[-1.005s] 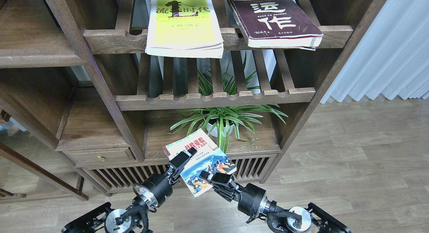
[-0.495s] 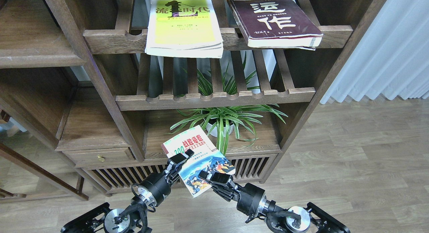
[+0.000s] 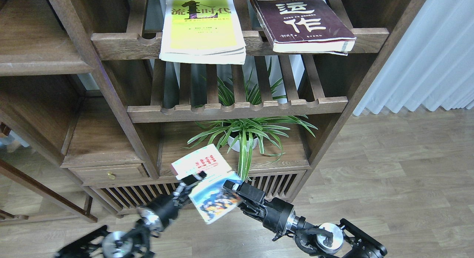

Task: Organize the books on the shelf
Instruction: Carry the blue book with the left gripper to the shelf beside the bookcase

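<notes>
The small "300" book (image 3: 207, 185) with the mountain picture hangs tilted in front of the cabinet's low grille. My left gripper (image 3: 192, 178) is shut on its left edge. My right gripper (image 3: 237, 189) is at the book's right corner with its fingers apart. The yellow-green book (image 3: 203, 28) and the thick maroon book (image 3: 301, 22) lie flat on the upper slatted rack, overhanging its notched rail. The solid plank shelf (image 3: 40, 67) is at the upper left, well above and left of both grippers.
A spider plant in a white pot (image 3: 246, 134) stands on the low shelf just behind the held book. A second slatted rack (image 3: 237, 111) sits above it. A drawer (image 3: 111, 173) is at the lower left. A white curtain (image 3: 426, 54) hangs at the right.
The "300" book has moved left and turned with my left gripper, whose arm is blurred by motion. My right gripper has stayed near the book's right corner, shifting slightly up.
</notes>
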{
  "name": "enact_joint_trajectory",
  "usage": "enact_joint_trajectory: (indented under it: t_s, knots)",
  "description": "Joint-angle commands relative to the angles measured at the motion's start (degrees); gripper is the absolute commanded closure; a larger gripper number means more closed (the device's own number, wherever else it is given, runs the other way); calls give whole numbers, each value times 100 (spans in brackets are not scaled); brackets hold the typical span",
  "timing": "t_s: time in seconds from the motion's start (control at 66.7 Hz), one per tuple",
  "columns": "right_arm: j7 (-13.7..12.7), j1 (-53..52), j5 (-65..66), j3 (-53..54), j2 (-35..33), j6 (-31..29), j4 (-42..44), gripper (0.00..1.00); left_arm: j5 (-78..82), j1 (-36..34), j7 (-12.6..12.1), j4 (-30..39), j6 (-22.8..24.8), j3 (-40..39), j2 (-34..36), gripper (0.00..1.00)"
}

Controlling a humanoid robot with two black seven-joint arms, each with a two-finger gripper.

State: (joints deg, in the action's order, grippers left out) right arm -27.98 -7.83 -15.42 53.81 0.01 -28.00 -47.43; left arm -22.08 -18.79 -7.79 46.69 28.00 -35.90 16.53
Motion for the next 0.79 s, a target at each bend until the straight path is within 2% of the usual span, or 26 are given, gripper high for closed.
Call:
enact_joint_trajectory:
  t_s: [0.0,0.075,0.21,0.315,0.345,0.78]
  knots:
    - [-2,-8,4,-2,-1,0,15,1,2,-19,-21,59,0,-224,649,100]
    - [-2,-8,4,33,-1,0,23,1,2,-28,-64,120,0,-356,1001,100]
    - [-2,-16,13,112,-1,0,76,1,2,-2,-302,428,0,-488,1748,99]
    - [-2,-87,13,112,-1,0,181,1,2,7,-407,937,0,-524,2434,99]
    - [-2,-122,13,112,-1,0,217,1,2,7,-416,1332,0,-629,2855,99]
    - [-2,-227,13,103,-1,0,269,1,-7,-54,-618,2617,0,-1209,4412,99]
